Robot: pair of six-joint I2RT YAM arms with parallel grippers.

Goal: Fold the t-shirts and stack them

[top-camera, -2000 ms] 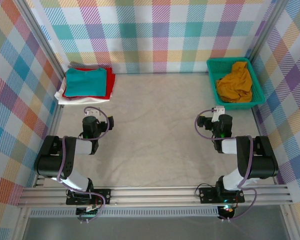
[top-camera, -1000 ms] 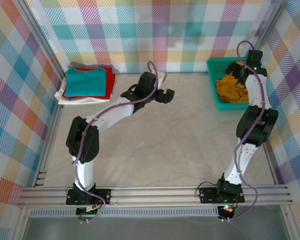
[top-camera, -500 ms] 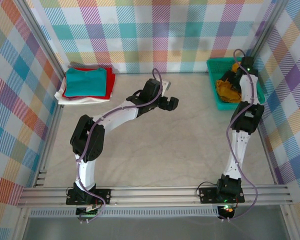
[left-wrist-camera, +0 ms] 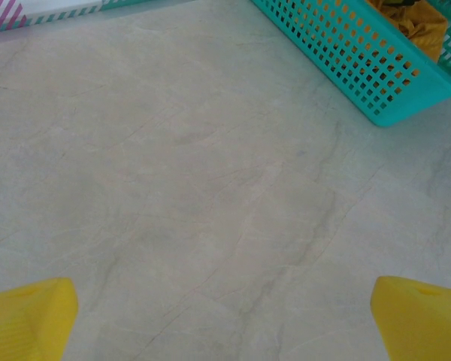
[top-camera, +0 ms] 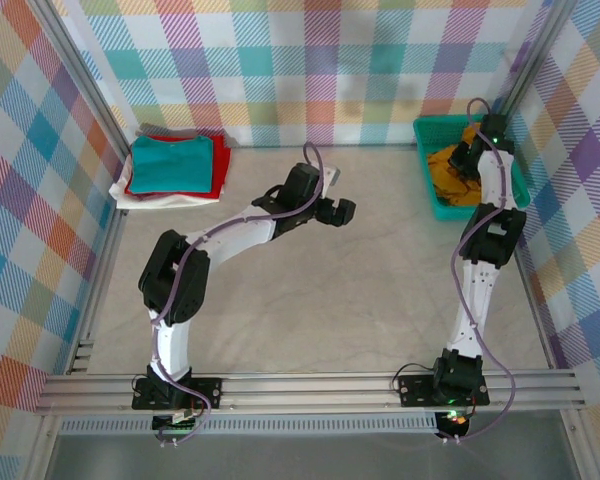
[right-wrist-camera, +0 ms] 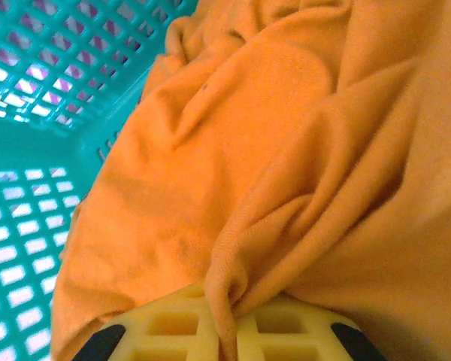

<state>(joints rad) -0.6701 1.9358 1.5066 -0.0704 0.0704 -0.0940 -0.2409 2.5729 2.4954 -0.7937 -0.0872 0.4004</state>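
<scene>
- Right gripper, jaws nearly closed, pinches a fold of the crumpled mustard-yellow cotton t-shirt, which lies inside the green plastic mesh basket at far right.
- Left gripper hovers wide open and empty above the pale marbled table.
- Stack of folded teal, red, white and grey t-shirts sits far left.
</scene>
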